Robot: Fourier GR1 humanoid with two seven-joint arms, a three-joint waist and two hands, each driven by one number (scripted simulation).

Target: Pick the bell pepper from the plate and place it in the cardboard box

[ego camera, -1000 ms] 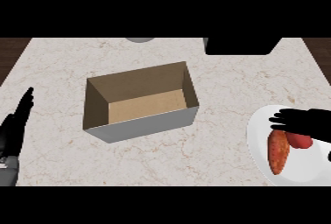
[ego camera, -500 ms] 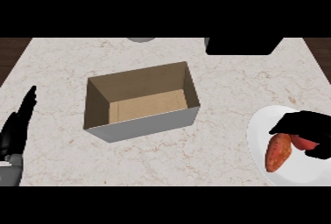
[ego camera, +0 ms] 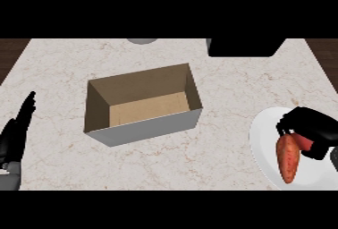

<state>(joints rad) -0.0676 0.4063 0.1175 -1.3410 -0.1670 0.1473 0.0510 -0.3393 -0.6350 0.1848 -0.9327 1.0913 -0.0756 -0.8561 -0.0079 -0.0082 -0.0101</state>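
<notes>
A red-orange sweet potato (ego camera: 289, 159), long and narrow, lies beside the red bell pepper on the white plate (ego camera: 264, 141) at the right edge of the counter. My right hand (ego camera: 310, 129) sits over the pepper, its fingers curled down round it and hiding part of it. The open cardboard box (ego camera: 142, 129) stands in the middle of the counter, well to the left of the plate, with nothing inside. At the left edge my left hand (ego camera: 20, 129) rests open with its fingers straight and pointing up.
A black block (ego camera: 241, 47) stands at the back right of the marble counter. A small grey round object (ego camera: 142, 40) shows at the back edge. Bare counter lies between the box and the plate.
My right hand has drawn in over the plate and its spread fingers have curled down round the pepper. The pepper has barely shifted. The left hand has stayed still.
</notes>
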